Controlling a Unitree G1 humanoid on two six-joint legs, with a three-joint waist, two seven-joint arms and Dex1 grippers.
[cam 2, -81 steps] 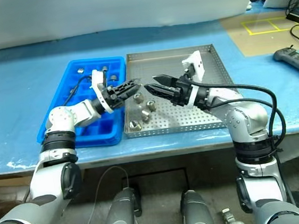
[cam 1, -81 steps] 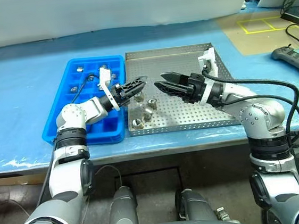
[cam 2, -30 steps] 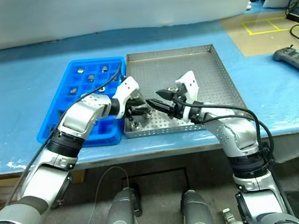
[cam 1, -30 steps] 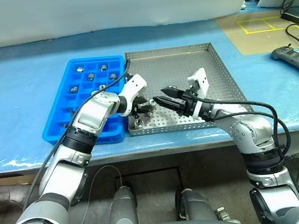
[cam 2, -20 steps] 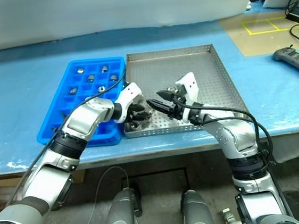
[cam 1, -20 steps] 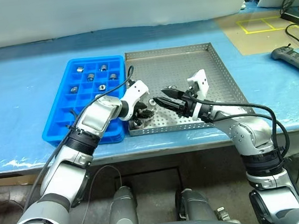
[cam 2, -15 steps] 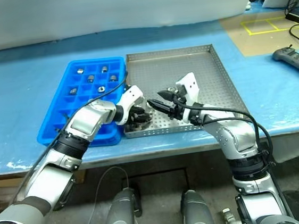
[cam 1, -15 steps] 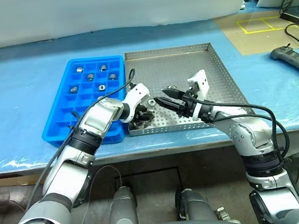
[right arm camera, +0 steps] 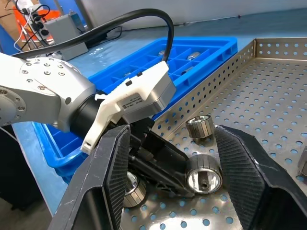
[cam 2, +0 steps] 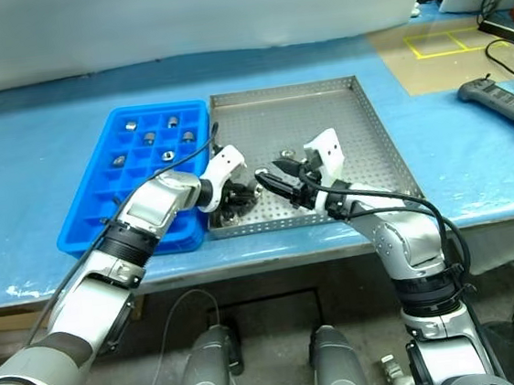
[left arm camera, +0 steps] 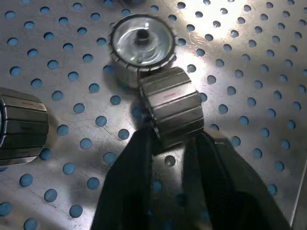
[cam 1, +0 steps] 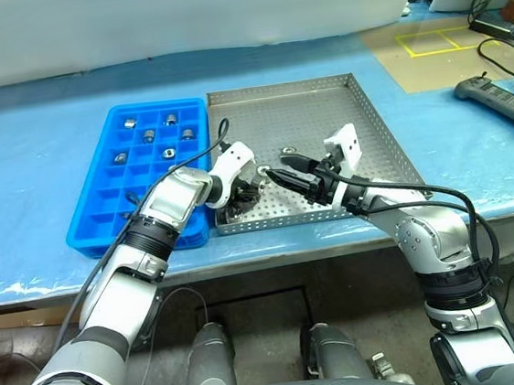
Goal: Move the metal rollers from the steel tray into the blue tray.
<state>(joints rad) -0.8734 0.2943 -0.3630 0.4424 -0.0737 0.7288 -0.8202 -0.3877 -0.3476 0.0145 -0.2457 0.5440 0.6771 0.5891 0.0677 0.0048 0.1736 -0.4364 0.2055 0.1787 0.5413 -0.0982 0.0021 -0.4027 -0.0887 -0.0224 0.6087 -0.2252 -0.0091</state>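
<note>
Rollers lay in a small cluster at the near-left corner of the steel tray, hard by its low left wall and near wall. The left gripper reached down into that corner with its two black fingers pressed against the sides of one ribbed roller, pinching it while it lay on its side on the perforated floor. That roller touched a second roller, which stood on end with its dark centre hole facing up. A third roller lay a little apart to one side, partly cut off by the edge of the left wrist view.

The right gripper hovered just beside the left one, over the same corner, its fingers spread apart with nothing between them. Between those fingers the right wrist view showed a shiny upright roller, another roller farther back, and one more nearer the tray's wall.

The two grippers crowded the corner closely, leaving little room between them. The rest of the steel tray, toward its far and right walls, lay open except for one small ring-like piece near the middle.

The blue tray sat directly against the steel tray's left wall, long sides parallel. Several rollers occupied compartments at its far end; the nearer compartments were free. Blue table covering spread around both trays.
</note>
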